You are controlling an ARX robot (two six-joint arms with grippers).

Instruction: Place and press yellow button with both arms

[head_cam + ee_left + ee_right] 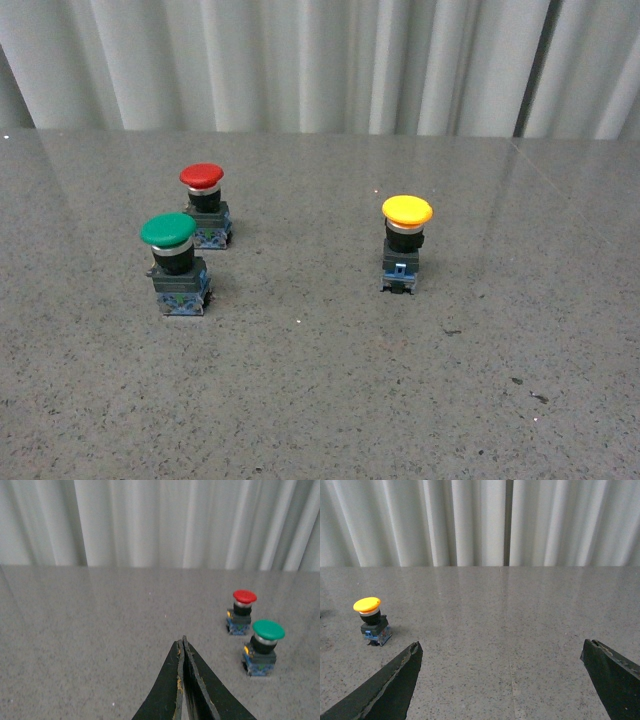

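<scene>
grey speckled stone table (320, 400) with three push-buttons standing on it.
the yellow button (405, 243) stands upright right of centre in the front frame, alone and well apart from the green button (175, 265) at middle left and the red button (205, 205) just behind that one, toward the upper left. a pale pleated curtain (300, 60) fills the top strip. any print on the blue-grey contact blocks is too small to read. in the left wrist view the left gripper (182, 642) has its black fingers (172, 680) pressed together on nothing, above bare table, with the red and green buttons ahead. in the right wrist view the right gripper (500, 647) is empty with its jaws spread wide, the yellow button ahead near one tip.
</scene>
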